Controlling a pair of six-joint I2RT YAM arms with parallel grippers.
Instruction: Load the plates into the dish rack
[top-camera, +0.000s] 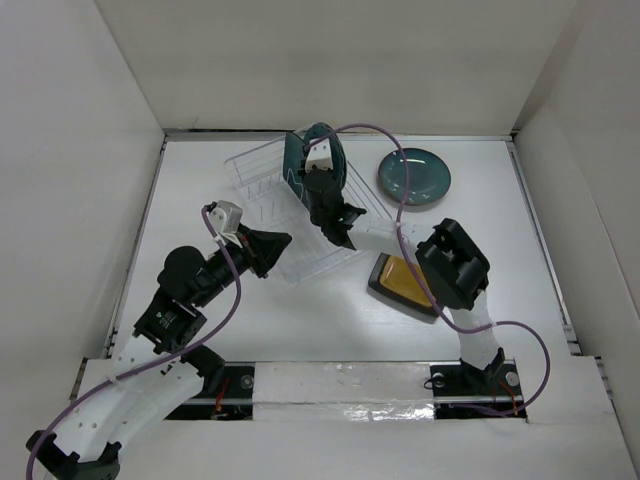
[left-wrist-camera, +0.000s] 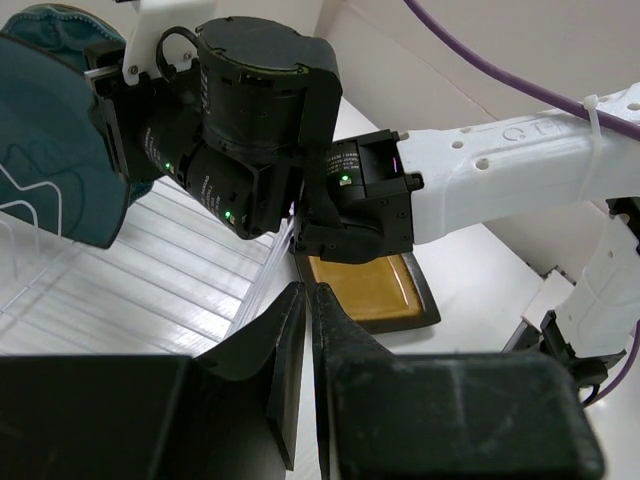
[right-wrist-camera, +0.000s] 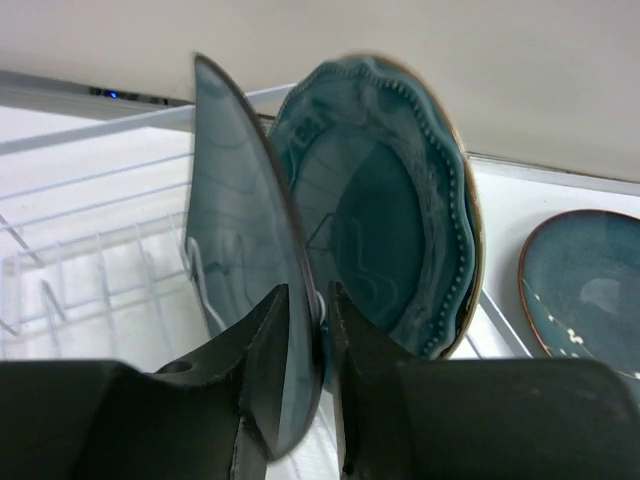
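Plate, teal square (right-wrist-camera: 240, 220), upright on edge in clear dish rack (top-camera: 262, 200); teal scalloped plate (right-wrist-camera: 390, 200) upright just behind. Right gripper (right-wrist-camera: 305, 300) astride square plate's rim, fingers parted, pale gap beside one. Left gripper (left-wrist-camera: 308, 295) at rack's near edge, fingers together, holding nothing. Dark teal round plate (top-camera: 413, 176) and amber square plate (top-camera: 392, 283) flat on white table (top-camera: 330, 320), right of rack.
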